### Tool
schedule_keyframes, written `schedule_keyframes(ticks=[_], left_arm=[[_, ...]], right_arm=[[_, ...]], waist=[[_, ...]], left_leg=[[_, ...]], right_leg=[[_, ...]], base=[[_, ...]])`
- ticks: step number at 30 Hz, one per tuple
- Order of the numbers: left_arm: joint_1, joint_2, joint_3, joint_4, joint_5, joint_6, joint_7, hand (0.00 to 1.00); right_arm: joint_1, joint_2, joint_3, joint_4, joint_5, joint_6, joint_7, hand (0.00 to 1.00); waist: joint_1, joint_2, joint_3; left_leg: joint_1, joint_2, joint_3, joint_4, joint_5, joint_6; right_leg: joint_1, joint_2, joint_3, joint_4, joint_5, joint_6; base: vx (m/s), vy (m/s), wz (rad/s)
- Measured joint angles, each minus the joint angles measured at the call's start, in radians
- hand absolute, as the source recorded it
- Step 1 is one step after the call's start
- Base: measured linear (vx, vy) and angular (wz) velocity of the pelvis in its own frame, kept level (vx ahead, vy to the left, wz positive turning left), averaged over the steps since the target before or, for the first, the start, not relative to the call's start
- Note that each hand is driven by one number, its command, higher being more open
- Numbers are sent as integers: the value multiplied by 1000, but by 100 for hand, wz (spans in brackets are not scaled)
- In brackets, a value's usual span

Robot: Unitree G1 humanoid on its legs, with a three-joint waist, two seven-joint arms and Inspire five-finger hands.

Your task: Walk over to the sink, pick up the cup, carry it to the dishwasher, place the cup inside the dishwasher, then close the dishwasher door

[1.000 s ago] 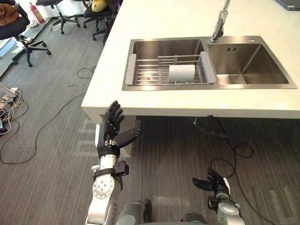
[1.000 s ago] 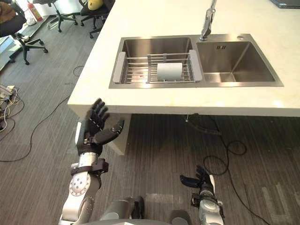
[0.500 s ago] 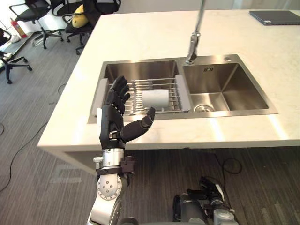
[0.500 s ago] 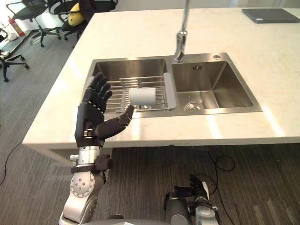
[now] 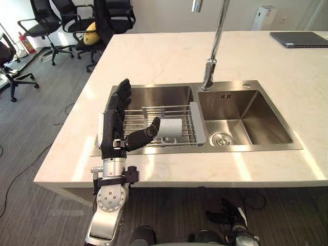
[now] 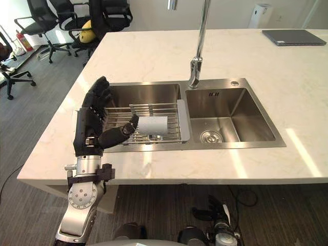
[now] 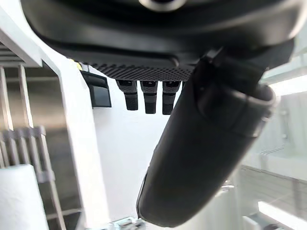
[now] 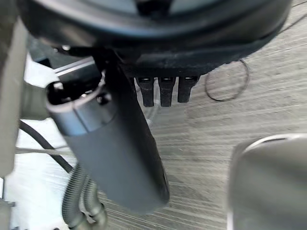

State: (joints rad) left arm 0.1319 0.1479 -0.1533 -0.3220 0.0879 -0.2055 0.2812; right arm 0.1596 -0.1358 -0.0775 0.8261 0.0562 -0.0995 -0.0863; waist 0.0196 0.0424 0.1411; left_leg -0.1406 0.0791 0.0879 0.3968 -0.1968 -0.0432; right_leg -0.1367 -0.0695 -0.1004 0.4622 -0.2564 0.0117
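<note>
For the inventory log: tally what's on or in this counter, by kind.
Cup: 1
Rack: 1
Basins: 2
Faucet: 1
Laptop: 1
Total: 6

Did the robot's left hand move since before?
Yes. The dark left hand rose from below the white counter's front edge to over it, near the grey cup in the steel sink.

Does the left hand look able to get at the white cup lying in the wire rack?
Probably yes: the open left hand hovers near the white cylindrical cup lying on the metal wire rack, thumb pointing at it, nothing between.
</note>
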Motion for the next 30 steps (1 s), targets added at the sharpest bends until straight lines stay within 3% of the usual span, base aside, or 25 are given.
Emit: schedule_keyframes(ticks=[7, 13, 25, 30], left_arm=[[-4, 86, -31, 33, 102, 15, -77, 90], [-20, 145, -30, 131, 186, 26, -111, 90], [-108, 197, -8, 290, 232, 51, -112, 90], [-116, 229, -1, 299, 297, 61, -109, 90]], right_arm=[[6, 0, -13, 2, 0, 0, 12, 90], [8, -14, -39, 40, 0, 1, 23, 90], [0, -20, -53, 78, 0, 2, 29, 90], [9, -20, -53, 81, 0, 8, 30, 90]], waist=[[-10, -2, -5], [-24, -2, -42], [-41, 8, -56], [-48, 10, -54]], left_leg=[[82, -15, 33, -132, 41, -3], [103, -11, 37, -220, 81, -16], [129, -29, 49, -345, 168, 21], [135, -32, 57, -376, 185, 19]], right_leg=[[26, -3, 41, -48, 4, 7], [17, 15, 44, -80, 21, 1], [66, 17, 66, -289, 165, 29], [74, 16, 73, -338, 202, 35]], base=[[57, -1, -12], [23, -43, -4], [-52, 49, -5], [-58, 25, -6]])
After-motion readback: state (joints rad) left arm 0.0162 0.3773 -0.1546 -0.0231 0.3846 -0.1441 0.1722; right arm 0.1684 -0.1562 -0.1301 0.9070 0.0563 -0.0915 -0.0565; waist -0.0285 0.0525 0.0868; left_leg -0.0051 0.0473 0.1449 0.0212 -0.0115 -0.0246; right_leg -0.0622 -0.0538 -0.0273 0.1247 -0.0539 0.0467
